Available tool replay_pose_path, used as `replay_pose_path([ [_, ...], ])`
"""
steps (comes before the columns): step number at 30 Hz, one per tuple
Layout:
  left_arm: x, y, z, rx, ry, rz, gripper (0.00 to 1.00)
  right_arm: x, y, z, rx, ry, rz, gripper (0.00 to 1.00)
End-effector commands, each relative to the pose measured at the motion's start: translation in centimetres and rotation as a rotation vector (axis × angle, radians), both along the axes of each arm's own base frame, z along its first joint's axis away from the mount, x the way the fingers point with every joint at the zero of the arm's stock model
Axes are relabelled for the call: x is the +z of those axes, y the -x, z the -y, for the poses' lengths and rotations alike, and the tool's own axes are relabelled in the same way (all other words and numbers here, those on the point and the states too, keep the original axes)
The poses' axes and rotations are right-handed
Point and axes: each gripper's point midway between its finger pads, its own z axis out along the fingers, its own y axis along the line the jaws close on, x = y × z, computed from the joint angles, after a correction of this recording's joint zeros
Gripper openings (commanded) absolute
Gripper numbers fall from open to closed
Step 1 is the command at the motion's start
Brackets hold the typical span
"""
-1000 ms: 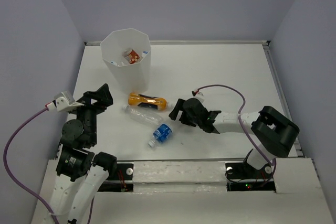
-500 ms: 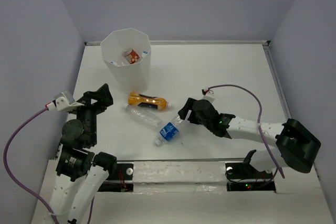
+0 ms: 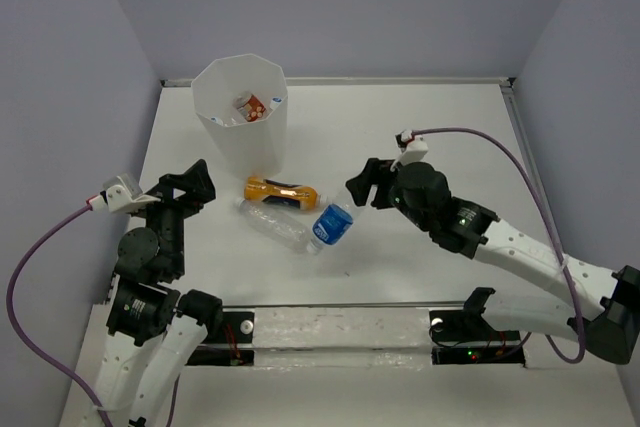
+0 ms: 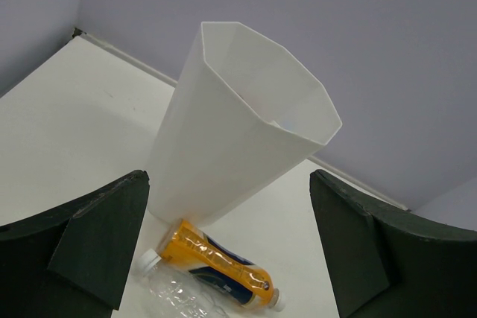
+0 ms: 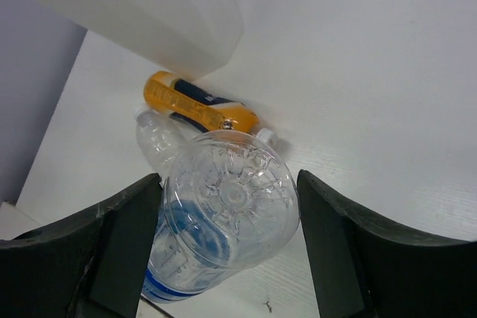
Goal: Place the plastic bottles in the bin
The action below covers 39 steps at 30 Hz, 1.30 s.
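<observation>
Blue-labelled bottle [image 3: 331, 224] is recorded off the counter [image 3: 430, 137]; half a second earlier it lay lower and nearer the arm bases, and the right arm was folded lower. The bottle is now clamped between the two fingers of the right end effector [image 5: 229, 214]. Its base is turned towards the wrist camera and its cap points away and down. This end-on hold is judged to suit a cap-first drop into the bin [image 3: 245, 147].

Just beyond and below the fingertips, an orange bottle [image 3: 282, 191] and a clear bottle [image 3: 272, 224] lie side by side on the counter. The carried bottle appears to hang over the clear one, though contact between them cannot be ruled out from above. The bin stands further out past the orange bottle, upright, and at least one item is already seen inside it.

The right arm is stretched forward and to its left, with the forearm raised off the counter and the wrist pitched down. The lift is judged done and the carry to the bin not yet made.

The left end effector [image 3: 190, 187] is held with its fingers apart and nothing between them. It is aimed at the bin, with the two lying bottles just below its line of sight.
</observation>
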Motion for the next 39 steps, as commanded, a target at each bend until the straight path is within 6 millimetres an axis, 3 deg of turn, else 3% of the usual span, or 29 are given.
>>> replay_pose_path([
  [1,1.2,0.0,-0.1,0.001,0.004,0.048,0.99,6.5,-0.2,-0.8,0.069,-0.009,0.132,0.41],
  [5,1.4,0.2,-0.3,0.01,0.006,0.056,0.99,15.1,-1.9,-2.5,0.086,-0.091,0.341,0.4],
  [6,1.4,0.3,-0.4,0.012,0.007,0.058,0.99,16.0,-2.9,-3.1,0.072,-0.08,0.372,0.4],
  [8,1.4,0.4,-0.5,0.016,0.007,0.059,0.99,21.6,-3.8,-3.3,0.049,-0.101,0.502,0.4],
  [10,1.5,0.5,-0.6,0.018,0.007,0.063,0.99,23.6,-5.3,-4.9,0.058,-0.063,0.581,0.4],
  [11,1.5,0.6,-0.6,0.02,0.006,0.065,0.99,27.3,-5.4,-5.0,0.044,-0.113,0.654,0.4],
  [12,1.5,0.6,-0.7,0.022,0.007,0.065,0.99,28.4,-5.8,-5.5,0.043,-0.11,0.678,0.4],
  [13,1.6,0.7,-0.8,0.025,0.008,0.07,0.99,27.8,-7.0,-7.2,0.064,-0.07,0.687,0.4],
  [14,1.8,0.8,-0.8,0.025,0.01,0.076,0.99,30.7,-6.9,-7.5,0.069,-0.099,0.744,0.4],
  [15,1.7,0.8,-0.8,0.025,0.011,0.075,0.99,31.3,-7.6,-7.8,0.068,-0.098,0.762,0.4],
  [17,1.8,0.9,-0.7,0.02,0.011,0.079,0.99,30.7,-9.3,-10.3,0.084,-0.082,0.775,0.4],
  [18,1.8,0.9,-0.7,0.017,0.012,0.08,0.99,32.5,-10.0,-9.9,0.055,-0.074,0.823,0.4],
  [19,1.8,0.9,-0.6,0.016,0.011,0.079,0.99,32.6,-10.7,-10.4,0.041,-0.061,0.838,0.4],
  [20,1.8,0.9,-0.6,0.014,0.013,0.079,0.99,30.4,-12.7,-12.3,0.038,-0.016,0.823,0.4],
  [21,1.8,0.9,-0.6,0.012,0.013,0.079,0.99,32.1,-13.6,-11.7,-0.016,-0.025,0.861,0.4],
  [22,1.7,0.9,-0.5,0.009,0.012,0.078,0.99,29.6,-15.9,-13.4,-0.019,0.037,0.853,0.4],
  [24,1.8,0.9,-0.5,0.009,0.013,0.079,0.99,28.5,-17.5,-15.0,-0.018,0.063,0.862,0.4],
  [25,1.8,0.9,-0.5,0.011,0.013,0.079,0.99,29.6,-17.8,-15.2,-0.028,0.075,0.903,0.49],
  [26,1.7,0.9,-0.5,0.01,0.01,0.075,0.99,28.8,-18.4,-16.1,-0.014,0.094,0.909,0.58],
  [27,1.7,0.9,-0.5,0.012,0.012,0.075,0.99,26.3,-19.4,-18.3,0.04,0.127,0.9,0.8],
  [28,1.7,0.9,-0.6,0.014,0.013,0.075,0.99,27.1,-19.2,-18.6,0.055,0.12,0.924,0.89],
  [30,1.7,0.8,-0.5,0.014,0.011,0.073,0.99,25.7,-19.3,-20.2,0.125,0.134,0.9,0.99],
  [33,1.5,0.7,-0.5,0.012,0.011,0.067,0.99,26.0,-18.6,-20.2,0.161,0.125,0.888,1.0],
  [34,1.5,0.6,-0.4,0.012,0.011,0.067,0.99,27.6,-17.4,-19.4,0.172,0.099,0.901,1.0],
  [35,1.5,0.6,-0.4,0.011,0.007,0.063,0.99,25.9,-17.3,-19.5,0.195,0.123,0.866,1.0],
  [36,1.5,0.6,-0.4,0.011,0.007,0.063,0.99,25.7,-16.8,-19.2,0.21,0.118,0.853,1.0],
  [37,1.5,0.6,-0.5,0.014,0.009,0.065,0.99,27.9,-15.1,-17.7,0.21,0.075,0.861,0.99],
  [38,1.5,0.5,-0.5,0.017,0.008,0.063,0.99,24.5,-15.0,-18.0,0.249,0.113,0.799,0.97],
  [39,1.5,0.5,-0.5,0.017,0.006,0.063,0.99,23.7,-14.1,-17.9,0.29,0.108,0.78,0.92],
])
